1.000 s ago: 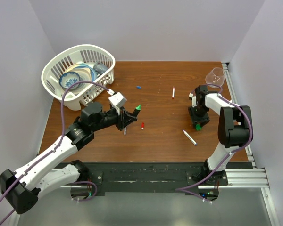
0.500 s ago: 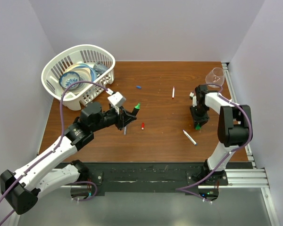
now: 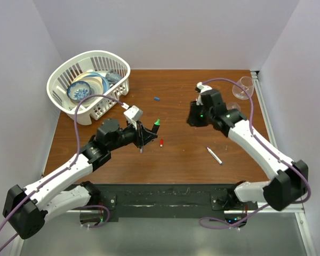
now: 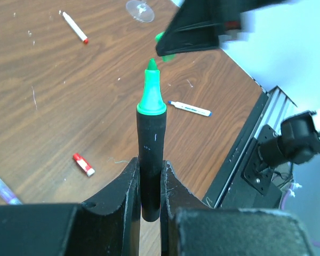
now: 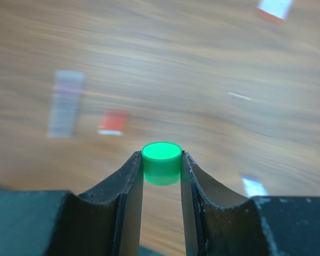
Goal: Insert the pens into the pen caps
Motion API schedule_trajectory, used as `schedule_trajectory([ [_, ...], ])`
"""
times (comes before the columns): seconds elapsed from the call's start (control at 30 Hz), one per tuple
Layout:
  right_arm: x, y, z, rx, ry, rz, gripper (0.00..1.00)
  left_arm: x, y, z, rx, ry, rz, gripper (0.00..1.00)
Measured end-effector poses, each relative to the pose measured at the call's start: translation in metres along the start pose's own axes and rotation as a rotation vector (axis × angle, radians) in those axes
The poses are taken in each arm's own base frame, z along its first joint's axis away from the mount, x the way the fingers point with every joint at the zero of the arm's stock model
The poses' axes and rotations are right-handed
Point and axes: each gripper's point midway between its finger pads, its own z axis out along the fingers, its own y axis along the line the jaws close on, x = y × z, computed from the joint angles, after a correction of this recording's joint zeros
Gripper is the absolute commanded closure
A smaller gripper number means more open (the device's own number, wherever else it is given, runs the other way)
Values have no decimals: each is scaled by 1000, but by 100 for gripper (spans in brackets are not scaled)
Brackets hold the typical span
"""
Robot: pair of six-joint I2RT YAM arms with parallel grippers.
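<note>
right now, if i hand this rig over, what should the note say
Left fingers: shut on the black marker, green tip pointing toward the right arm.
Right fingers: shut on the green cap.
Marker and cap are apart in the air; no pen is capped yet.
On the table: red cap, blue cap, white pen, blue-tipped pen.
Left: seat the marker in the green cap, then probably the other pens.

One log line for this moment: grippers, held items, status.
left gripper: shut on stubby black marker with green tip | right gripper: shut on small green plastic cap | marker and cap: apart
</note>
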Motion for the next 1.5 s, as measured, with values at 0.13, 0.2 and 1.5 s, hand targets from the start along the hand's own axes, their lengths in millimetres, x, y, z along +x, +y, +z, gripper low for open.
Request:
schedule_trajectory([
  [0.13, -19, 83, -33, -189, -149, 41, 100, 11, 9, 10, -25, 9, -54, 100],
  [0.2, -27, 108, -45, -239, -198, 67, 100, 14, 11, 13, -30, 9, -73, 100],
  [1.5, -50, 167, -47, -234, -357, 106, 100, 10, 13, 13, -33, -36, -101, 100],
])
